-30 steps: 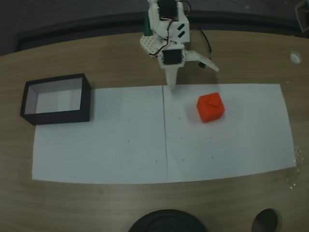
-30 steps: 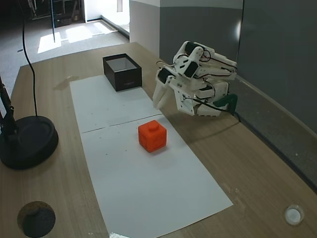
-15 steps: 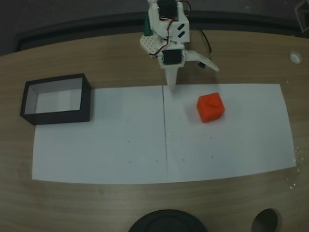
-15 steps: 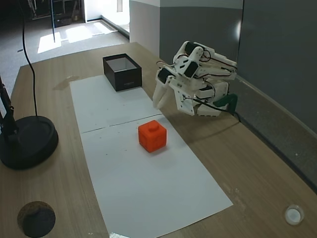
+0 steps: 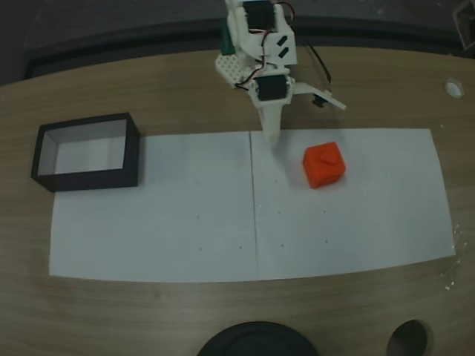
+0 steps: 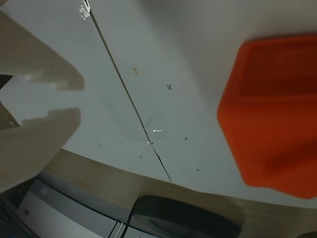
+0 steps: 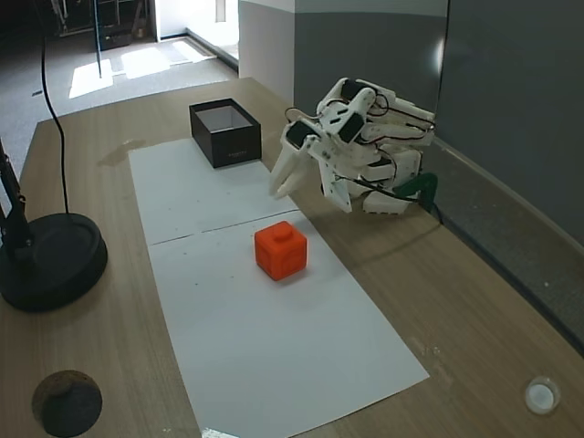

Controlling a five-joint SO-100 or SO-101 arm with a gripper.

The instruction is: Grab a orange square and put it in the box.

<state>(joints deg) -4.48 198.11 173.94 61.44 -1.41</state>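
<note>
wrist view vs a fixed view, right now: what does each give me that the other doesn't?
Wrist view adds: tiny x marks readable on the paper, and the orange square large and close. A fixed view adds: the box at the left, and the nearly closed gripper up and left of the square, apart from it. Shared: the square, the paper's seam, the round black base.

We see a white plastic arm [image 5: 256, 44] built of blocky segments, with black servo motors [image 5: 268, 87] set into its joints. Thin red and black cables [image 7: 401, 187] loop along it, and a green clamp [image 7: 418, 185] grips its base. Its pincer [image 5: 300, 111] ends in tapered white fingers [image 5: 272, 126].
</note>
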